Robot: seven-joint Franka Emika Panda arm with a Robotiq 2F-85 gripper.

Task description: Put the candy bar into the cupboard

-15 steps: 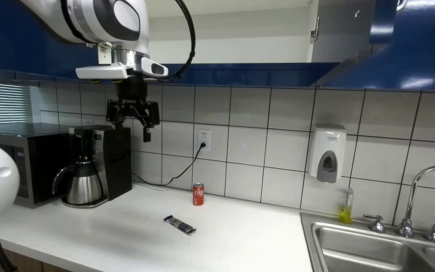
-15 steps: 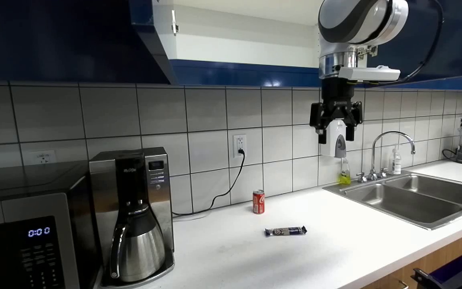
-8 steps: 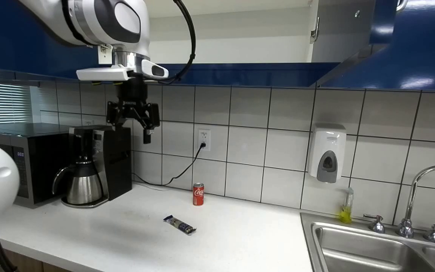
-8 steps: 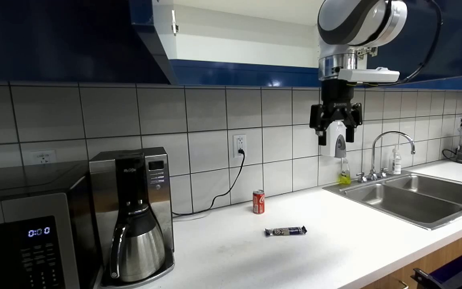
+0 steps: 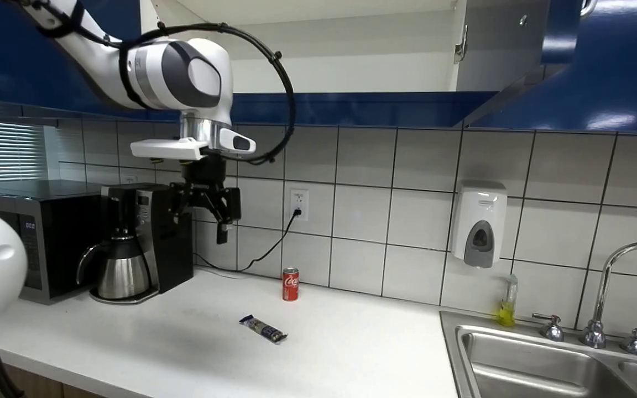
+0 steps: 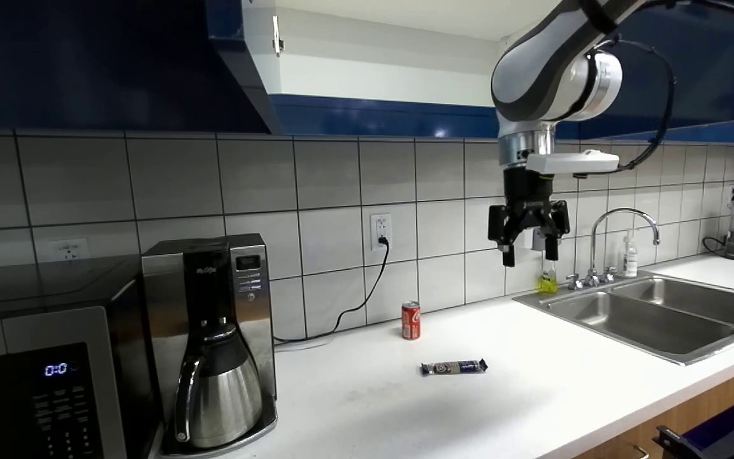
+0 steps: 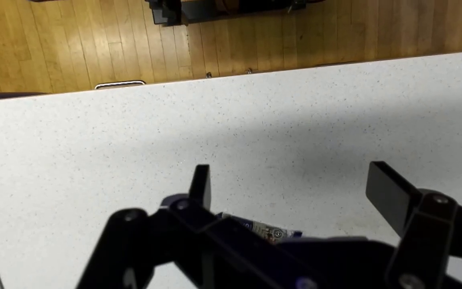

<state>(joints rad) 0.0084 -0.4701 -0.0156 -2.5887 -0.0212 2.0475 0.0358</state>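
Step in hand: judged as the approach to the candy bar (image 6: pixel 454 368); the pick is not yet made.
Jaws: spread wide, nothing between them, pointing down, well above the table (image 5: pixel 363 342).
Bar position: lying flat on the table, near the red can (image 6: pixel 411 320) but not touching it, well apart from the coffee maker (image 5: pixel 172 243).
Sideways shift: in the wrist view the bar sits low, partly hidden by the jaws; probably wants a move toward the tiled wall (image 5: pixel 360 215) before going down.
Turn: bar's length runs slightly aslant, close to the closing line of the jaws. Would rotate about a quarter turn so they meet across its narrow width.
Descent: straight down over mid-length. Bar looks thin, so the tips should finish almost at the surface without pressing into it.
Squeeze: modest and at the middle; a pinch on one end alone would likely let the bar swing or slip.
Lift: must later clear the blue lower edge of the cupboard (image 5: pixel 346 72), whose white interior is exposed.
Wrapper colour: dark blue at both ends, paler printed middle; lettering too small to read.
Wrapper form: narrow, long, ends flattened and slightly flared; faint sheen, probably slick.
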